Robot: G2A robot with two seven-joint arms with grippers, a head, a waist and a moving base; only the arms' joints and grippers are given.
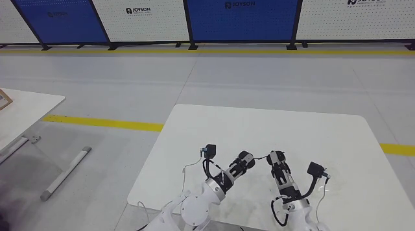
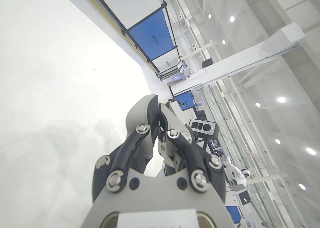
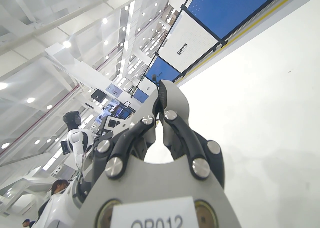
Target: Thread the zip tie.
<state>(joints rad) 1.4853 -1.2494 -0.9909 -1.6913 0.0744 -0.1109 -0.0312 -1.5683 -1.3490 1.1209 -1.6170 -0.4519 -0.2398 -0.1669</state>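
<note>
In the top view both arms lie low over the white table (image 1: 272, 127), close to its 6 o'clock edge; the left gripper (image 1: 247, 160) sits at 9 o'clock of the right gripper (image 1: 275, 159), and the two are near each other, tips turned inward; a thin dark zip tie (image 1: 260, 158) spans the short gap between them, held above the tabletop

In the left wrist view the left gripper (image 2: 159, 104) has its jaws pressed narrow, pads together, with a slim black strip of the zip tie (image 2: 159, 116) pinched between them; whether the strip reaches past the tips cannot be told from here

In the right wrist view the right gripper (image 3: 160, 86) is likewise closed tight on the zip tie (image 3: 155, 78); a short black end sticks out just beyond the fingertips, and the band runs back between the dark pads

Beyond the table, toward 12 o'clock in the top view, a yellow floor line (image 1: 104, 122) crosses the grey floor; farther off stands a row of blue and white panels (image 1: 243, 4); a second table (image 1: 26, 111) lies at 9 o'clock
</note>
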